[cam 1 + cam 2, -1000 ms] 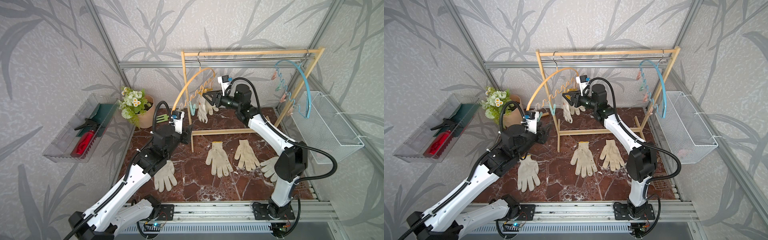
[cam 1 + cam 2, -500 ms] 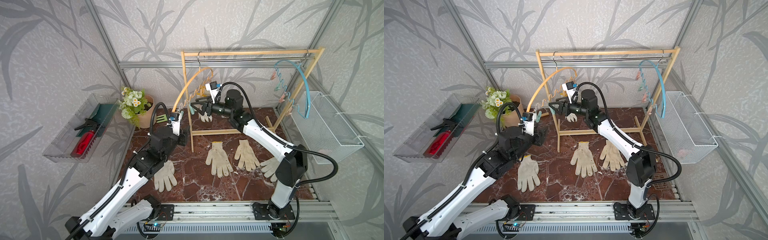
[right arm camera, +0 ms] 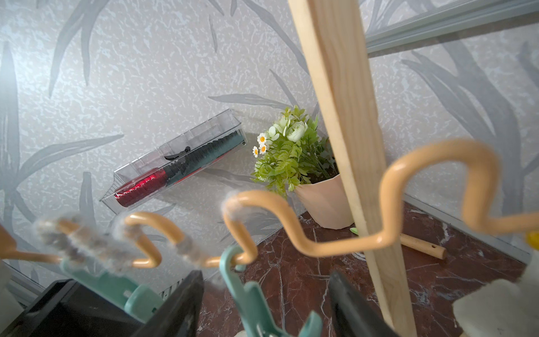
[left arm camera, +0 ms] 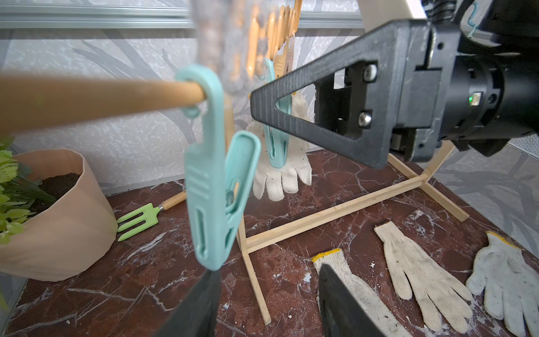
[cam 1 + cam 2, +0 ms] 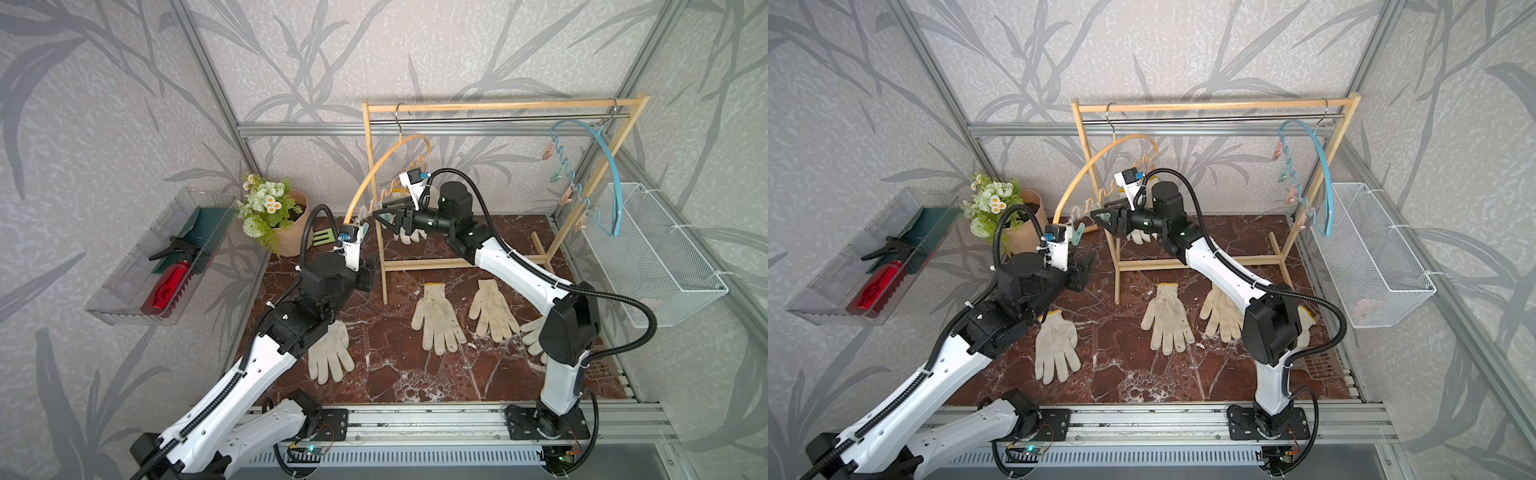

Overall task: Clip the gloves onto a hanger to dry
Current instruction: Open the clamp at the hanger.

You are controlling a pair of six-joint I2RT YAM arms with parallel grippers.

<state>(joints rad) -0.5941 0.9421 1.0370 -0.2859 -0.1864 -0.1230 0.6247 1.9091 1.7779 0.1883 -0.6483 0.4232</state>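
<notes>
At the orange hanger (image 4: 102,99), the right jaws stood open around a teal clip (image 3: 249,297); the left jaws gaped empty nearby, four gloves (image 5: 438,318) on the desk (image 5: 386,374).

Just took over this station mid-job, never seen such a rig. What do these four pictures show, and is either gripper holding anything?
Two white robot arms each end in a black two-finger gripper. Two pictures look down on the whole scene; the other two come from a camera on each wrist. Four off-white knitted gloves lie on the brown marble tabletop; a fifth glove hangs from a clip on the orange curved hanger. The right gripper stands open around an empty teal clip. The left gripper is open near another teal clip. Neither holds anything.
</notes>
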